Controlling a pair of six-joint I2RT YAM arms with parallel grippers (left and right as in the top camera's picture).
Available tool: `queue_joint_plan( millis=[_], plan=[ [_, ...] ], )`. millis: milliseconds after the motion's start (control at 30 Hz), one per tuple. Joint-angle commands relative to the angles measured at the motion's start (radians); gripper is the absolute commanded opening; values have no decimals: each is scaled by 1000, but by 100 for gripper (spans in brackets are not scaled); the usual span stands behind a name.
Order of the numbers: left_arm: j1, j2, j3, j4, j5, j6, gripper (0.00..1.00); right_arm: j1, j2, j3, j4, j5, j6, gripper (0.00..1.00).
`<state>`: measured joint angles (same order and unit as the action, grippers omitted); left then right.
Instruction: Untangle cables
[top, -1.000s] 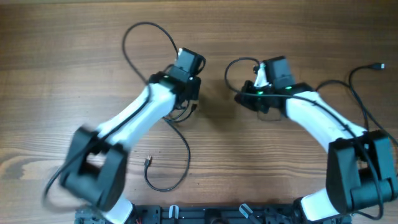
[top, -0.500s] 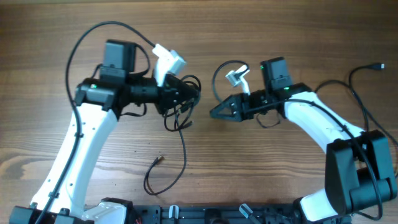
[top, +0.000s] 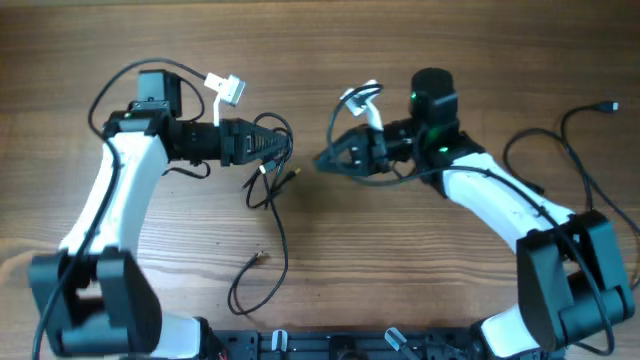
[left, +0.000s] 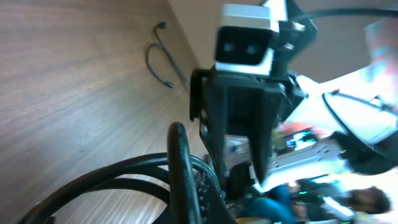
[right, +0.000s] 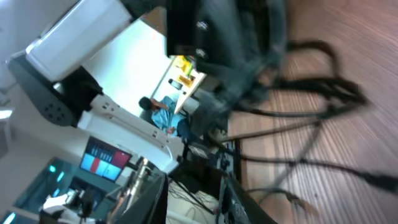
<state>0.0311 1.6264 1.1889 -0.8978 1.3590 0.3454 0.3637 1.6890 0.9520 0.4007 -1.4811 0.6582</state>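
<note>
My left tool (top: 284, 150) is clenched on the cables (top: 283, 215), a limp black tangle near the counter's (top: 400, 50) middle. The long axis runs from the knot toward the edge by my bases, ending in a small plug (top: 259, 256). I judge them light and slippery, best pinched beside the knot. My right tool (top: 325, 161) is partly open, not clenched.

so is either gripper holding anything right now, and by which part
The left gripper is shut on the cables, gripping the tangled loops, not a plug end. The right gripper looks empty.
</note>
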Motion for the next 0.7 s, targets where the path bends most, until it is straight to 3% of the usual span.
queue_joint_plan(
  millis=[0, 300, 467, 667],
  plan=[
    [-3, 76, -8, -3, 169, -18, 4, 49, -11, 4, 77, 161, 266, 30],
    [-2, 91, -8, 3, 218, -74, 4, 49, -11, 4, 6, 385, 362, 25],
    [-2, 91, -8, 13, 213, -65, 4, 65, -11, 4, 10, 314, 339, 37],
    [-3, 91, -8, 96, 188, -65, 4, 71, -11, 4, 6, 302, 318, 36]
  ],
)
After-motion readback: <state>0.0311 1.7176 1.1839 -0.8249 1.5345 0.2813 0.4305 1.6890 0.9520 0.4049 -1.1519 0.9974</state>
